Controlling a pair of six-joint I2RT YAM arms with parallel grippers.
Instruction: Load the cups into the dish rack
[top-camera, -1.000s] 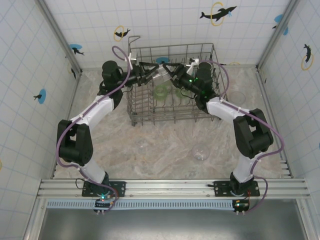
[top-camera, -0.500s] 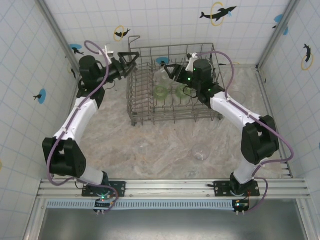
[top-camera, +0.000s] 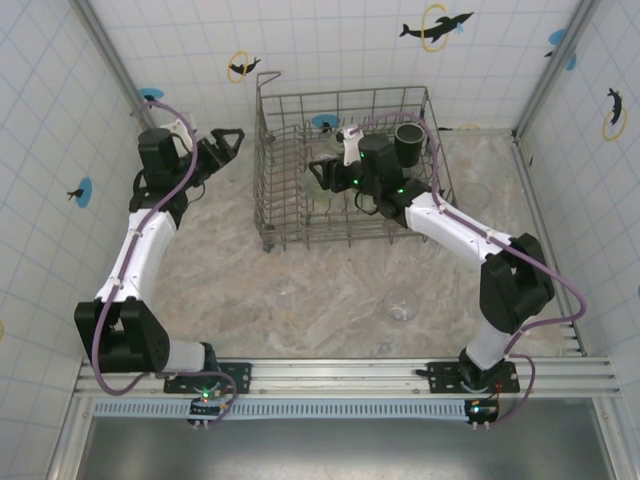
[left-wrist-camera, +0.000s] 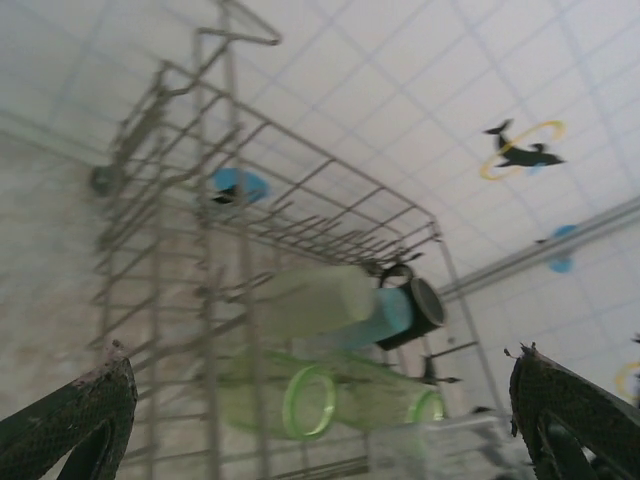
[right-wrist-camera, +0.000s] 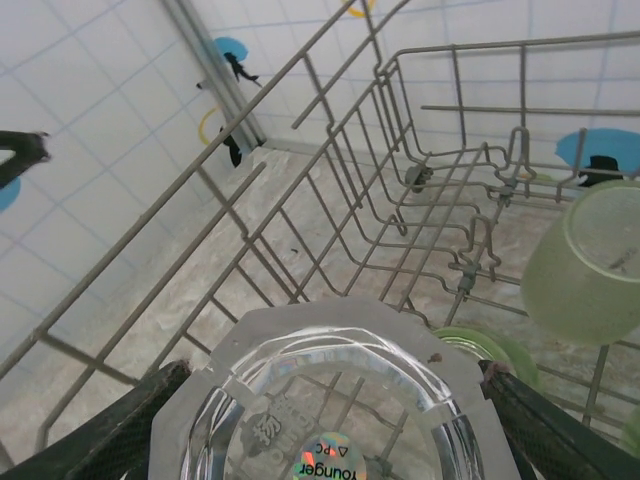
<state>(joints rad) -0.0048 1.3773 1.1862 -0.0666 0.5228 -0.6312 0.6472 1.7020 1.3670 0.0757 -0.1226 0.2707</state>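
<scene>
Cups of several kinds are being kept inside the large rectangular grey wire dish rack (top-camera: 270, 215), which is standing at the far middle of the pale marbled tabletop (top-camera: 220, 290). Translucent light green tumblers (top-camera: 322, 190) are being seen from above near the rack's middle, and a black handled mug (top-camera: 408, 134) is being held in its far right corner. In the left wrist view, a pale frosted green tumbler (left-wrist-camera: 315, 297), a teal cup (left-wrist-camera: 395, 312) and the black mug are being shown in a row among the tines, with the teal cup between the other two. Green-rimmed tumblers are lying just below them.

A clear glass with an eight-sided base (right-wrist-camera: 320, 430) is being gripped by the right gripper (right-wrist-camera: 330, 385). Its dark fingers (right-wrist-camera: 110, 440) are being pressed against either side of the base. The glass is being held over the rack's wires, near the frosted green tumbler at the right of that view.

The left gripper (top-camera: 228, 140) is being held outside the rack, near its far left corner and apart from it. Its fingers (left-wrist-camera: 70, 420) are being kept spread wide, with nothing between them.

A second clear glass (top-camera: 400, 305) and a third clear glass (top-camera: 287, 292) are being left on the tabletop one in front of the rack and one just beside its right side, well apart from each other.
</scene>
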